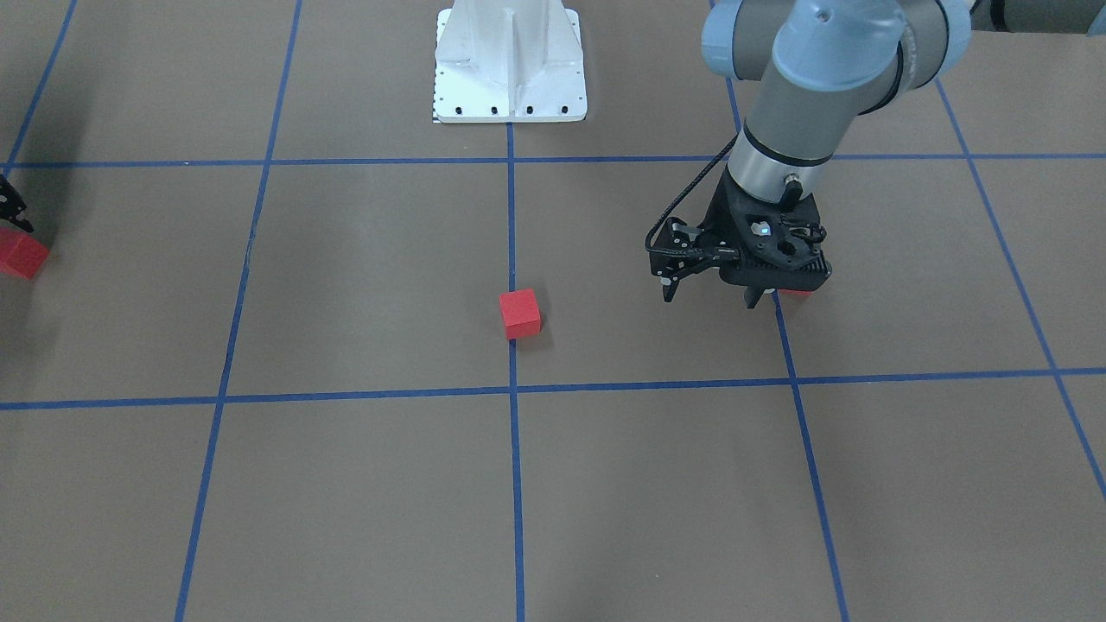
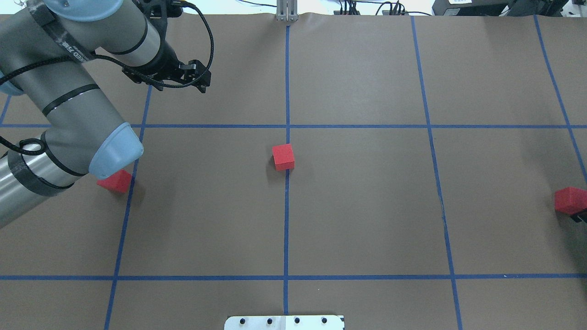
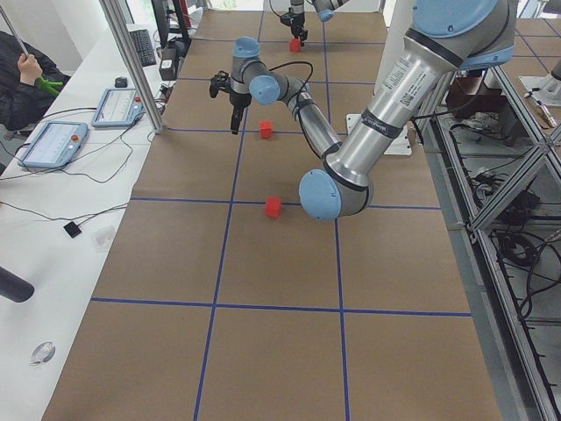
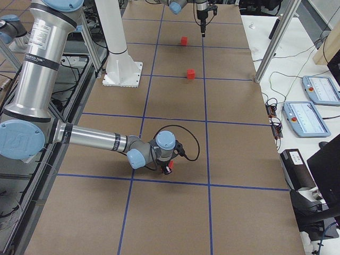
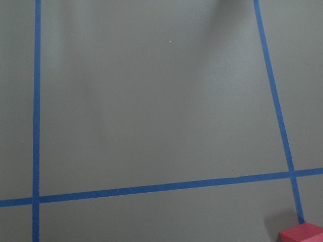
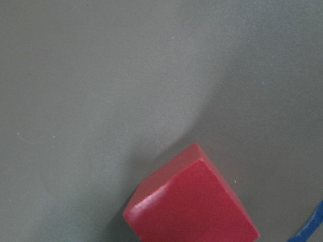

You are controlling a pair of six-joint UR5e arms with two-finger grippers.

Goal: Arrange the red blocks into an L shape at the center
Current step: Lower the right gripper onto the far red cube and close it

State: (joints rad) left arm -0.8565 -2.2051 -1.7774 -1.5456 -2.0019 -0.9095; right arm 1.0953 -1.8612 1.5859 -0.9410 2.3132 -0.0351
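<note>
**Brown worktop with blue tape grid: block positions relative to the fingers**

Brown paper covers the worktop (image 2: 367, 206), which blue tape divides into large squares. Three red blocks lie on it, well apart from one another.

**Left gripper.** The left gripper (image 1: 710, 299) hangs above the worktop with its fingers (image 1: 668, 292) pointing down and spread apart, holding nothing. The left-side block (image 2: 115, 181) lies on the robot's side of these fingers, just beside a tape line. The centre block (image 2: 283, 157) lies inboard of them, against the middle tape line (image 2: 286, 220) and between two of its crossings. Neither block touches the fingers.

**Right gripper.** The right gripper (image 2: 579, 216) is down at the right-side block (image 2: 570, 200). Its fingers are immediately next to the block. Whether they are spread or closed on it cannot be told.

**Differences between views**
- Front-facing: the left gripper hides all but a red sliver of the left-side block. Overhead, most of that block shows, partly under the arm's wrist joint.
- Front-facing and overhead: only an edge of the right gripper enters the picture. The exterior right view shows the whole gripper low over its block.
- Exterior left: shows the clear gap between the left fingers and the worktop.
- Left wrist: bare grid, with one red corner at the bottom right, at a tape line. Which block it is cannot be told.
- Right wrist: the right-side block fills the lower part of the picture, with no fingers visible.
</note>
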